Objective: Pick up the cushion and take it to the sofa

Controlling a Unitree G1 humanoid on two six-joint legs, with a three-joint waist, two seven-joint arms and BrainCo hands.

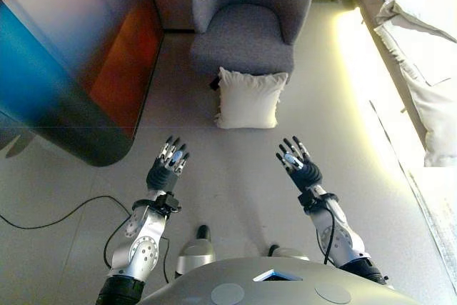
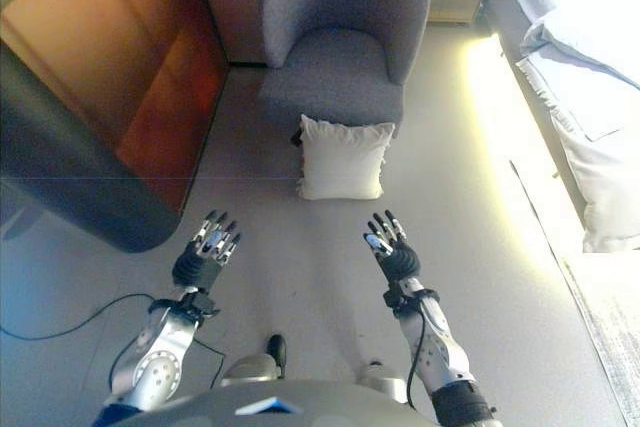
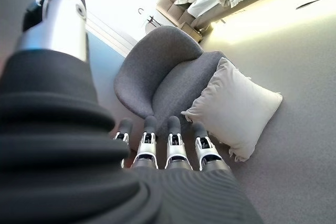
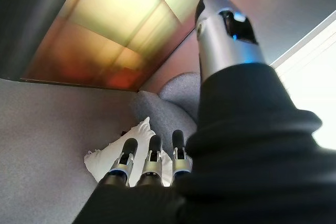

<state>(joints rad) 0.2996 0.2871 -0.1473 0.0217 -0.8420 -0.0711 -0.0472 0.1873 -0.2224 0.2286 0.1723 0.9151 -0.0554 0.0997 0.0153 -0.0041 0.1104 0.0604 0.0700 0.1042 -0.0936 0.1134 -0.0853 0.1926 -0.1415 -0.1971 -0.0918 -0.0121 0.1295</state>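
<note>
A cream square cushion (image 1: 248, 98) stands on the floor, leaning against the front of a grey armchair (image 1: 246, 16). It also shows in the left wrist view (image 3: 236, 109) and the right wrist view (image 4: 113, 155). My left hand (image 1: 168, 166) and right hand (image 1: 298, 164) are both raised with straight fingers, open and empty, a good way short of the cushion, one on each side of it.
A dark rounded cabinet with a glossy orange-blue side (image 1: 71, 62) stands on the left. A bed with white bedding (image 1: 421, 41) runs along the right, with a bright strip of light on the floor (image 1: 357, 62) beside it. A black cable (image 1: 64, 212) lies on the floor at lower left.
</note>
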